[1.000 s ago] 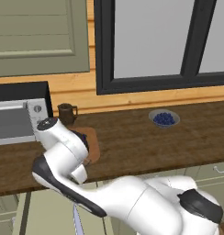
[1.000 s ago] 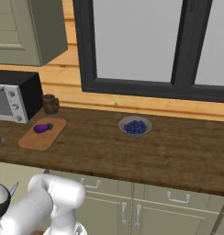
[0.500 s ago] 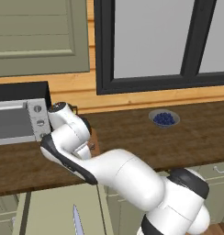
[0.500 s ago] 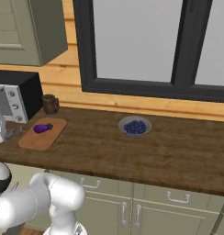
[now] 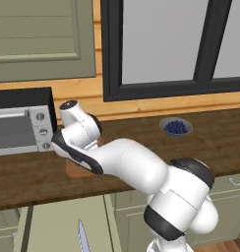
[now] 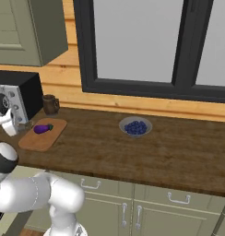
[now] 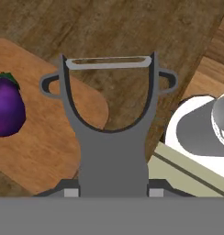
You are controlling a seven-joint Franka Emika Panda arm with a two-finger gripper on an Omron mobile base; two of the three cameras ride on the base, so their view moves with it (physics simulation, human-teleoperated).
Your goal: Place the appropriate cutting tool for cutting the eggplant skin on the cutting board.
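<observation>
Your peeler (image 7: 109, 133) sits in the gripper (image 7: 113, 190), handle pinched between the two fingers, forked head pointing away from the hand. In the hand view its blade bar spans the top of the fork, with dark counter wood showing through the opening. The head hangs over the edge of the board (image 7: 49, 151), partly above the board's rounded corner and partly above bare counter (image 7: 132, 27). You cannot tell from these views whether the peeler touches the board.

The eggplant (image 7: 7, 110) lies on the board, to the left of the peeler in the hand view and apart from it. From the right base view you see the eggplant (image 6: 42, 129) near the back of the board (image 6: 38, 138), green stem end toward the window side.

Around the board: a brown mug (image 6: 50, 104) stands just behind it by the wall. A toaster oven (image 6: 20, 94) stands at the board's left end in the right base view, and the arm's white wrist is in front of that oven. A bowl of berries (image 6: 135, 127) sits well to the board's right on the counter (image 6: 146, 152).

In the left base view the arm covers most of the board (image 5: 77, 172). Below the counter edge there, a knife (image 5: 83, 237) lies in an open drawer.
</observation>
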